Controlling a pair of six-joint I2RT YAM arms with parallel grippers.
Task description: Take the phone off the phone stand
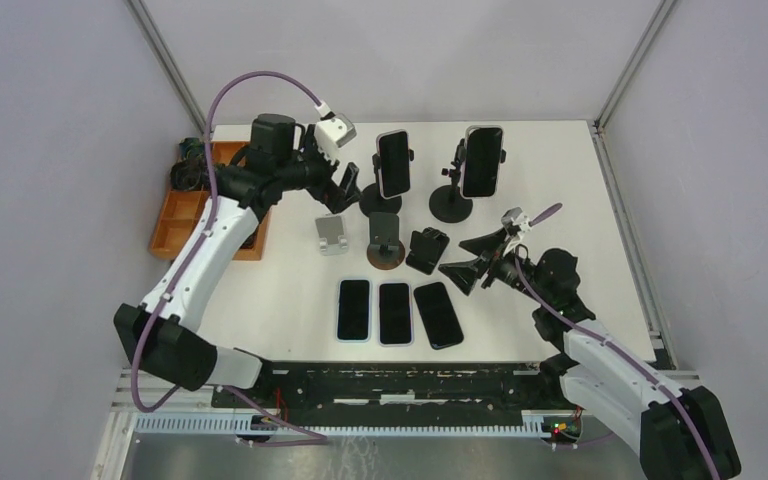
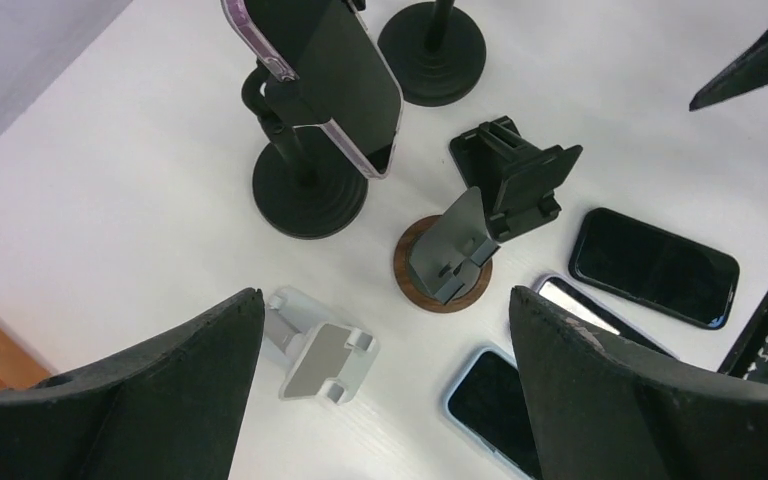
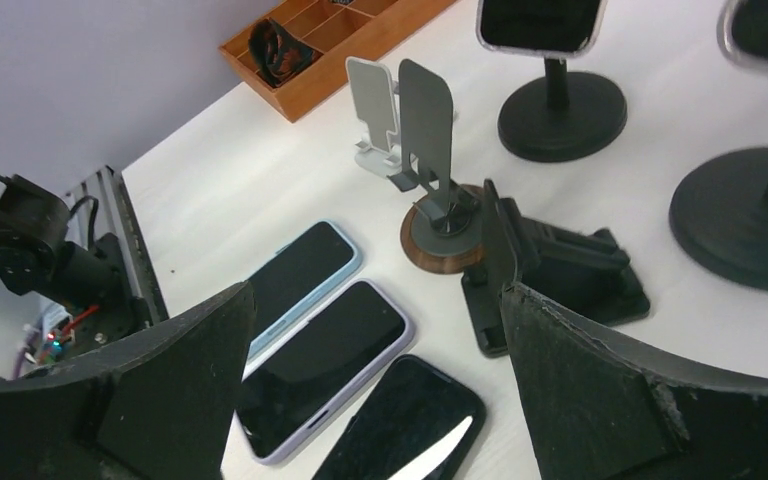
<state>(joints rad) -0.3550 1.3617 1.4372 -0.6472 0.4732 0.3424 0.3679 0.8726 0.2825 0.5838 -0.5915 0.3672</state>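
Evidently the phone (image 1: pixel 393 163) is sitting upright in the clamp of its tall phone stand (image 1: pixel 380 201) toward the back of the surface (image 1: pixel 290 290). Its screen is facing forward, which is leaving its long edges exposed for a pinch. The left hand (image 1: pixel 348 186) is hovering just beside it on the left, fingers spread wide and grasping nothing, apparently lining up for that grab. A second phone (image 1: pixel 483 160) is standing on its own stand just to the right, so room is looking tighter there, while the left flank is lying open. Nearer, three empty stands (image 1: pixel 384 240) are crowding the middle, and three phones (image 1: pixel 395 313) are lying flat in a row at the front. The right hand (image 1: pixel 455 256) is hanging released and empty near the black empty stand. An orange tray (image 1: pixel 210 200) is sitting at the surface's left edge.
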